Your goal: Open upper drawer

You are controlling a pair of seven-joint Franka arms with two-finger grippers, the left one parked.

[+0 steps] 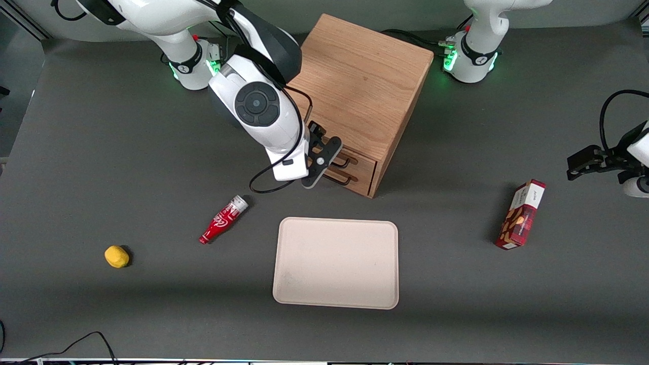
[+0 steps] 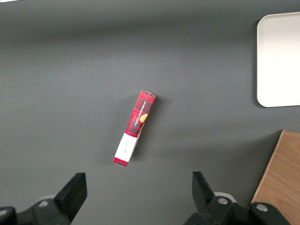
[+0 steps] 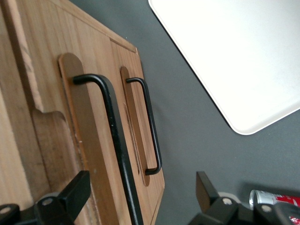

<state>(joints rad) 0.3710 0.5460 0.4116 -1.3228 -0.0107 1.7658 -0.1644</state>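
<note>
With fingers spread apart, gripper (image 3: 140, 199) hovering at cabinet (image 1: 362, 96) front, well above handle (image 3: 112, 136) of upper drawer (image 3: 89, 140) w/o clamping it; drawer shut; lower drawer (image 3: 140, 126) just beneath; tray (image 1: 335, 262) nearer front cam.

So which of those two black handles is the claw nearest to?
The upper drawer's handle, on the topmost drawer of the wooden cabinet. The gripper hangs well above it, jaws open; the lower handle lies clear of them.
</note>
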